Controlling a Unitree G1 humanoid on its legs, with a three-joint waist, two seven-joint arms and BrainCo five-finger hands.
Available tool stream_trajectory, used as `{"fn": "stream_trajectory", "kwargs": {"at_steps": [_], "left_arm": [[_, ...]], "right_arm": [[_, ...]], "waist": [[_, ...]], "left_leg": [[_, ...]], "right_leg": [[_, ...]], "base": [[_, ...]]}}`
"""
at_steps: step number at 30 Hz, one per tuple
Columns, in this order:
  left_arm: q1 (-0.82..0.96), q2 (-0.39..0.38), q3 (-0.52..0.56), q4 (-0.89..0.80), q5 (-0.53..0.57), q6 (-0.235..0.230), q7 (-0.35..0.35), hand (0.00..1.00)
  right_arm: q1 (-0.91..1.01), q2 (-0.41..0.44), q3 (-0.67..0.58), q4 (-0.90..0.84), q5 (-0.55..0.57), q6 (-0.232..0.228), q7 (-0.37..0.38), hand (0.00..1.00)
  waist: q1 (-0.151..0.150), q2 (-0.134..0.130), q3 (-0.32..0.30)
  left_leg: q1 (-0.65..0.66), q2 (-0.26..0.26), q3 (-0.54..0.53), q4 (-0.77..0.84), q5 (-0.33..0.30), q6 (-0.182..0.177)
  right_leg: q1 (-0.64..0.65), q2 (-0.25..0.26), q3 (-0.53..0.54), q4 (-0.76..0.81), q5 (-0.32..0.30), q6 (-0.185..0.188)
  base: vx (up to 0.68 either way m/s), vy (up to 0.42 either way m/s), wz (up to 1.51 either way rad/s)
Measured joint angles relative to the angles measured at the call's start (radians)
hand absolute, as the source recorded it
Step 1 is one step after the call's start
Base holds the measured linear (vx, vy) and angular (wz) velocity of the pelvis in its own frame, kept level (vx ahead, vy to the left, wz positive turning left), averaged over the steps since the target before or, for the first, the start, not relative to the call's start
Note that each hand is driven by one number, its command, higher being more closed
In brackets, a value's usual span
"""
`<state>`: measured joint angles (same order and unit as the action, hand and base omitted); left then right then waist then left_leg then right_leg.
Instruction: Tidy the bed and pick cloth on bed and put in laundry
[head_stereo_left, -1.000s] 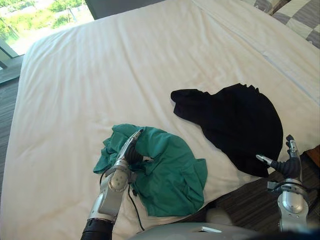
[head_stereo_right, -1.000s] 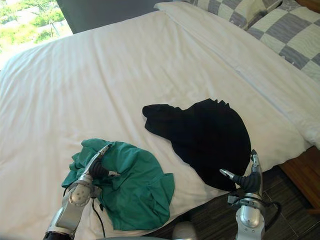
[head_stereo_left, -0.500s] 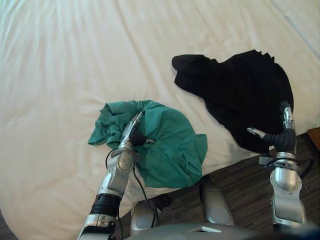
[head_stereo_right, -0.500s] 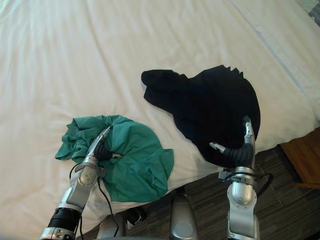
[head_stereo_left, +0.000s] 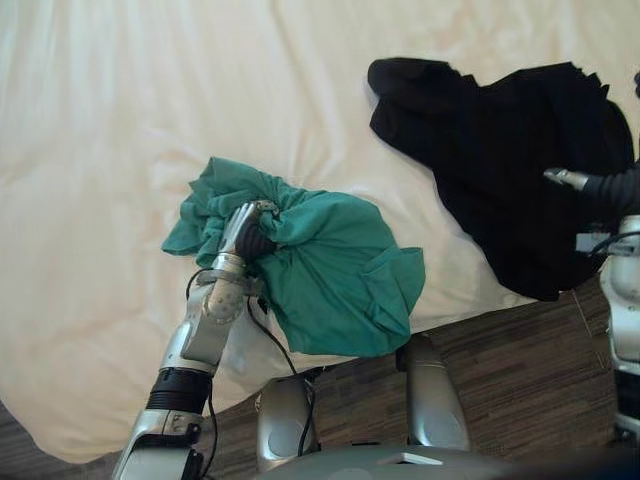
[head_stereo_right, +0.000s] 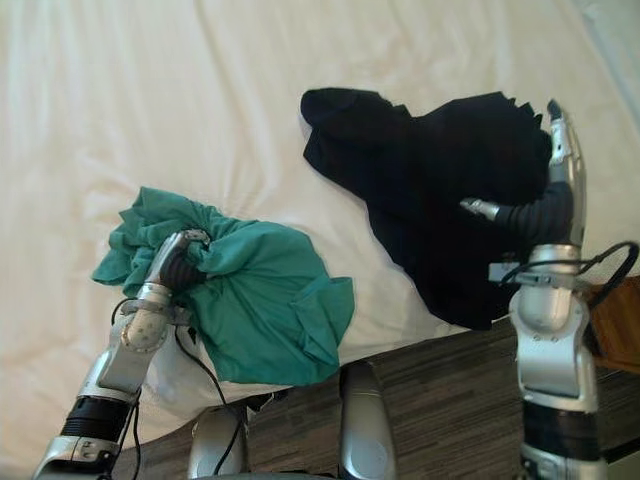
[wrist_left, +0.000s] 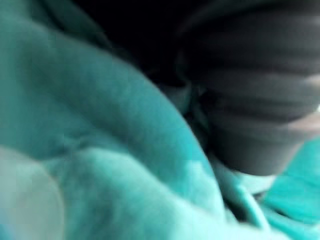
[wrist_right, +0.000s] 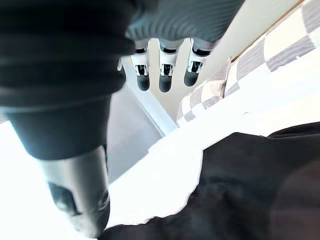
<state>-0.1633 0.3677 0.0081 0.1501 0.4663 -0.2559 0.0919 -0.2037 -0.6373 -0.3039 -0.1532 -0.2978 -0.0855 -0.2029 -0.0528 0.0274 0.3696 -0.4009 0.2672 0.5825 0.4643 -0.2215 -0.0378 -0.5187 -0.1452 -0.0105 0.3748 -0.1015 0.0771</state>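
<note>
A crumpled green cloth (head_stereo_left: 335, 275) lies near the front edge of the white bed (head_stereo_left: 120, 100), partly hanging over it. My left hand (head_stereo_left: 248, 232) is at the cloth's left side with its fingers curled into a bunched fold. The left wrist view has green cloth (wrist_left: 100, 130) pressed up against the hand's dark cover. A black cloth (head_stereo_right: 430, 190) is spread on the bed to the right. My right hand (head_stereo_right: 545, 215) hovers above its right part, fingers (wrist_right: 162, 70) straight and holding nothing.
Dark wood-look floor (head_stereo_left: 500, 370) runs along the bed's front edge. A brown wooden piece of furniture (head_stereo_right: 618, 330) stands at the right edge. Checked pillows (wrist_right: 300, 45) lie at the head of the bed, beyond the black cloth.
The camera has tipped down toward the bed's edge. My left hand's fingers went from straight to curled, gathering the green cloth. My right hand has risen over the black cloth.
</note>
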Motion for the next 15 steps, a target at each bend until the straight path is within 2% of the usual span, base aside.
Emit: {"fn": "stream_trajectory", "kwargs": {"at_steps": [5,9,15], "left_arm": [[0.042,0.004,0.028,-0.077,-0.112,-0.033,-0.003,1.00],[0.062,0.003,0.044,-0.108,-0.179,-0.070,-0.008,1.00],[0.104,0.003,0.093,-0.174,-0.235,-0.105,-0.014,1.00]], "right_arm": [[-0.029,-0.074,0.001,0.124,0.040,0.003,0.024,0.00],[-0.128,-0.175,0.010,0.254,0.061,0.006,0.048,0.00],[-0.245,-0.251,0.029,0.393,0.108,0.010,0.070,0.00]], "waist": [[0.008,0.016,0.032],[0.013,0.055,0.054],[0.015,0.083,0.081]], "left_leg": [[-0.041,-0.008,-0.007,-0.008,0.011,0.008],[-0.073,-0.025,0.002,-0.021,0.021,0.014],[-0.120,-0.050,0.008,-0.075,0.059,0.014]], "right_leg": [[-0.054,-0.006,-0.008,0.028,-0.010,-0.007],[-0.109,-0.022,-0.016,0.051,-0.011,-0.007],[-0.180,-0.034,-0.016,0.057,-0.011,-0.007]], "base": [[0.03,-0.030,0.08],[0.02,-0.007,0.01],[0.01,-0.039,0.06]]}}
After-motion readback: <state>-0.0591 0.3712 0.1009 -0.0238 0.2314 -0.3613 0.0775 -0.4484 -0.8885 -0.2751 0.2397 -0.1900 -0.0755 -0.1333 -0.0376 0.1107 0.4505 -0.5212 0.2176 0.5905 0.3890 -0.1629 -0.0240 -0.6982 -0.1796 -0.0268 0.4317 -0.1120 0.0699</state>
